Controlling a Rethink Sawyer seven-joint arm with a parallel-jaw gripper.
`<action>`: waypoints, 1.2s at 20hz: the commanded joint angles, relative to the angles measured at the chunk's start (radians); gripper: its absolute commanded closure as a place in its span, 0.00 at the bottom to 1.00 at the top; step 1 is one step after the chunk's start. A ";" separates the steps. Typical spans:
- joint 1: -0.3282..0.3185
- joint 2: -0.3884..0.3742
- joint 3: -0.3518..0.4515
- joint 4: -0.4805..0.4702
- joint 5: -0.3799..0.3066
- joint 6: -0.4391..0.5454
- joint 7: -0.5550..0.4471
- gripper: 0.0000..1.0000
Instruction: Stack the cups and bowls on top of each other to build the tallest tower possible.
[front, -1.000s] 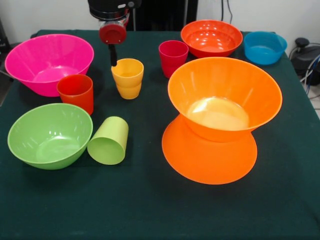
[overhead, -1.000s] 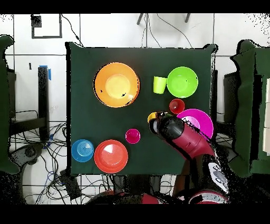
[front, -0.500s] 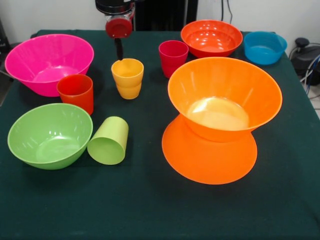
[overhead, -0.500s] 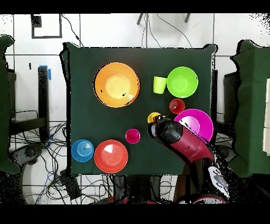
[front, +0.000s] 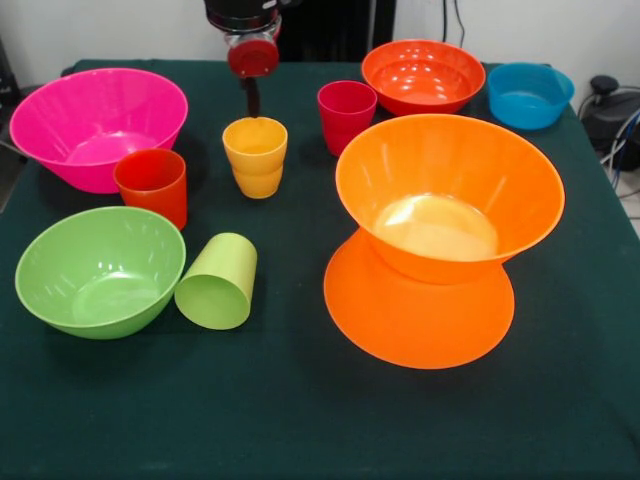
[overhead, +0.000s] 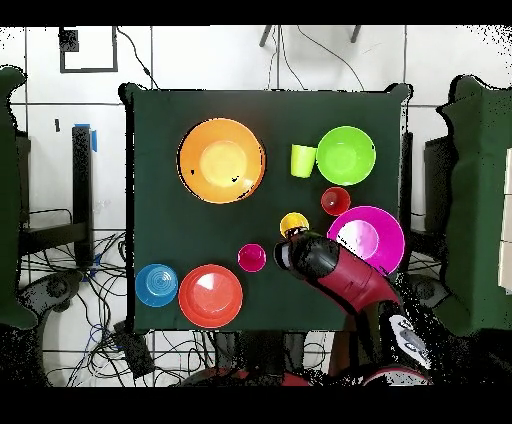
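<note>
Gripper was seen at top centre of the front view, just above the far rim of the yellow-orange cup; whether its jaws were wide or narrow could not be told. The cup stood upright, centre-left, between the red-orange cup and the magenta-red cup. It was judged light, stiff and slippery; a pinch across the rim wall is advised.

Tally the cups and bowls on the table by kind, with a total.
Cups: 4: red-orange, yellow, magenta, green lying on its side.
Bowls: 6: pink, green, red-orange, blue, two stacked orange ones.
Total: 10.
</note>
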 joint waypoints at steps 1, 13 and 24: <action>-0.021 0.093 0.135 0.053 -0.078 -0.119 0.002 0.00; -0.036 0.157 0.139 0.020 -0.137 -0.199 0.012 0.00; 0.009 0.170 0.093 -0.015 -0.187 -0.221 0.029 1.00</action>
